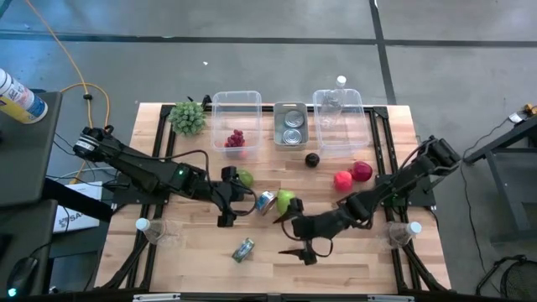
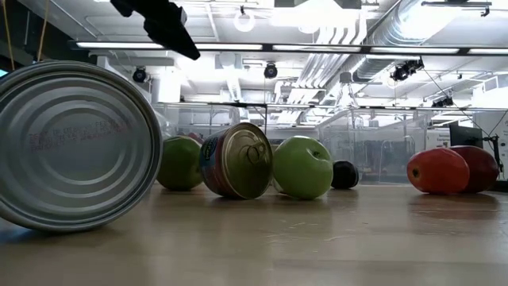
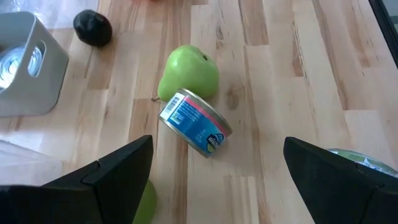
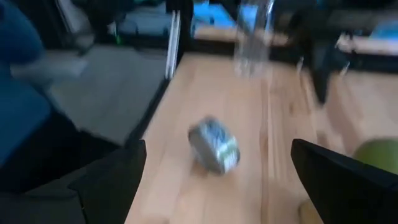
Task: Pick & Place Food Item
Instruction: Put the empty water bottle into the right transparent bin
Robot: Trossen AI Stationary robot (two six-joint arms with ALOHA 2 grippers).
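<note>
A green apple and a green pear lie on the wooden table with a small can [image 1: 267,201] on its side between them. A second can [image 1: 243,249] lies on its side nearer the front edge. My left gripper [image 1: 228,197] hovers open just left of the green apple, and its wrist view shows the can [image 3: 196,122] and the pear [image 3: 186,71] ahead. My right gripper [image 1: 300,250] hangs open over the table's front middle, right of the front can [image 4: 214,149]. Neither gripper holds anything.
At the back stand a clear bin with red grapes [image 1: 235,138], a grey tray with cans [image 1: 291,126] and a second clear bin [image 1: 338,117]. A leafy green bunch [image 1: 188,117], a dark plum [image 1: 312,159] and two red apples [image 1: 342,179] [image 1: 362,171] lie around. Clear bottles [image 1: 144,225] [image 1: 413,228] stand at the sides.
</note>
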